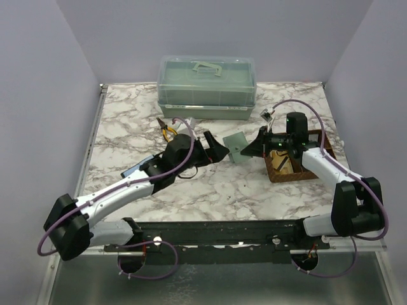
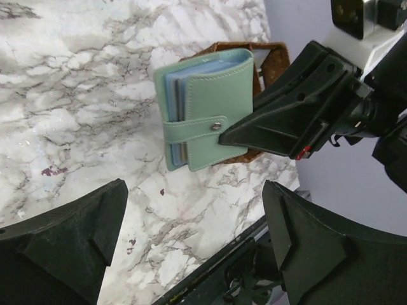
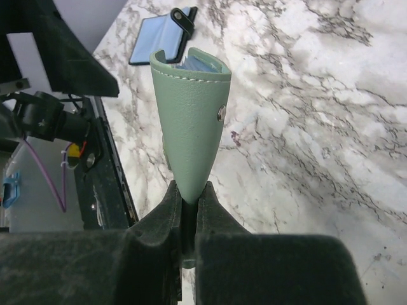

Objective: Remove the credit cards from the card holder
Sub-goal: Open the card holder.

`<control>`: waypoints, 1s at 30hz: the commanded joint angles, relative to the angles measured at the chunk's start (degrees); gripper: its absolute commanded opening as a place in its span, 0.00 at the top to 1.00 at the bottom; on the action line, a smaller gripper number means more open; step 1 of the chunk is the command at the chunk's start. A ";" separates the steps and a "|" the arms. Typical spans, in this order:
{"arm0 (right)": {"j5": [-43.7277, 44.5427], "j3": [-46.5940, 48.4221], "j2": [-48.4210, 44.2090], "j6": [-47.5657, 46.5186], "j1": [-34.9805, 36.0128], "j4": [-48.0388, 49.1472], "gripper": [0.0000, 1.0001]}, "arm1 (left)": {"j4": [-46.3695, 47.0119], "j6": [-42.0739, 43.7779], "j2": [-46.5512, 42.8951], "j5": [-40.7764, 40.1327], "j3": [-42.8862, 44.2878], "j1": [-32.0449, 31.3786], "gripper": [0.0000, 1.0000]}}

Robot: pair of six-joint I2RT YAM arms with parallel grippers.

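R jaws clamped on card holder (image 2: 210,95); L wrist view shows strap (image 2: 191,130) snapped shut; L jaws apart.

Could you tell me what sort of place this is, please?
Probably a robot test booth: plain walls enclose a marble-patterned table, with left arm and right arm bolted to its near rail.

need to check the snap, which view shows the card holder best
Left wrist: the card holder faces it, strap snapped shut. Right wrist sees it foreshortened in the right tool; top external, small.
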 commanded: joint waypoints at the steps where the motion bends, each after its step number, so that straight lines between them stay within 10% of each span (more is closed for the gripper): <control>1: 4.20 1.85 1.24 -2.74 0.39 -4.08 1.00 | -9.53 1.61 6.74 -11.92 8.48 -6.24 0.10; 5: 4.05 2.10 1.87 -3.04 0.39 -4.58 1.00 | -16.95 0.77 14.70 -18.33 17.52 -8.83 0.44; 18: 4.81 2.21 1.81 -3.21 0.39 -5.24 1.00 | -37.74 -5.71 30.78 -31.27 38.37 -11.78 0.43; 30: 4.71 2.34 1.83 -3.49 0.39 -5.69 1.00 | -38.27 -6.60 36.94 -31.39 44.42 -13.49 0.49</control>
